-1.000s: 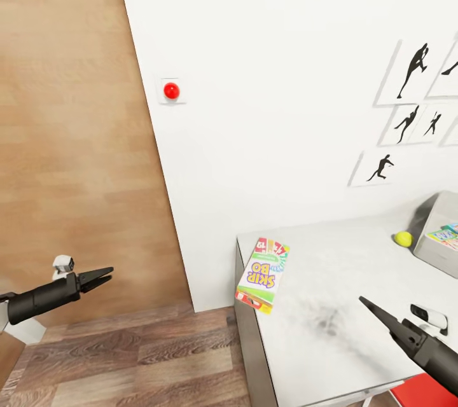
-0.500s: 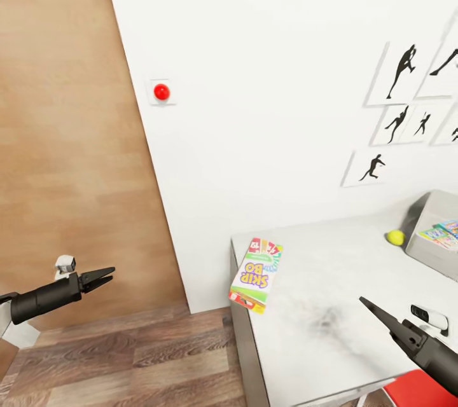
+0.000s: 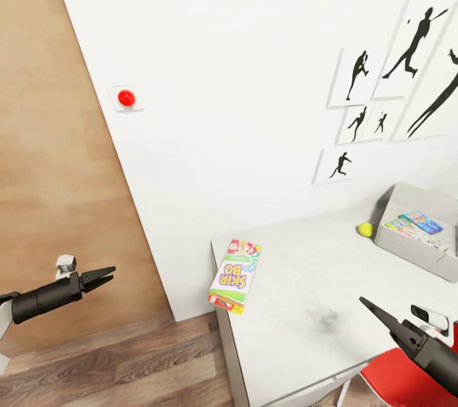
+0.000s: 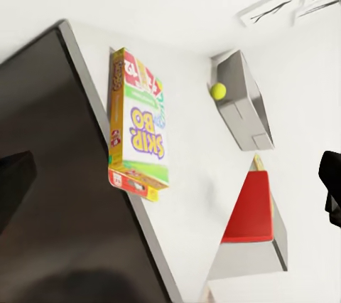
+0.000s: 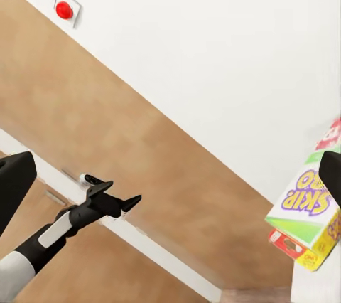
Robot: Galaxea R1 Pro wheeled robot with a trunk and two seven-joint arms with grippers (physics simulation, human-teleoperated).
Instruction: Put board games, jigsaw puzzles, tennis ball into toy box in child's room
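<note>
I am looking at the corner of the table w/ both arms held out and carrying nothing. My left end effector is hanging over the floor, well apart from the table, fingers spread wide open w/ nothing between. My right end effector is hovering above the table's near part; its fingers are spread wide open, also empty. One board game, the white Skip-Bo box, is lying flat at the table's corner, a little over the edge, so it is not yet put away. The tennis ball is sitting on the table just beside the toy box, outside it. Inside the toy box some colourful flat things are already lying, probably games or puzzles, but I cannot tell how many. So, in my judgement, the task is partly done: at least this box and the ball are remaining.
</note>
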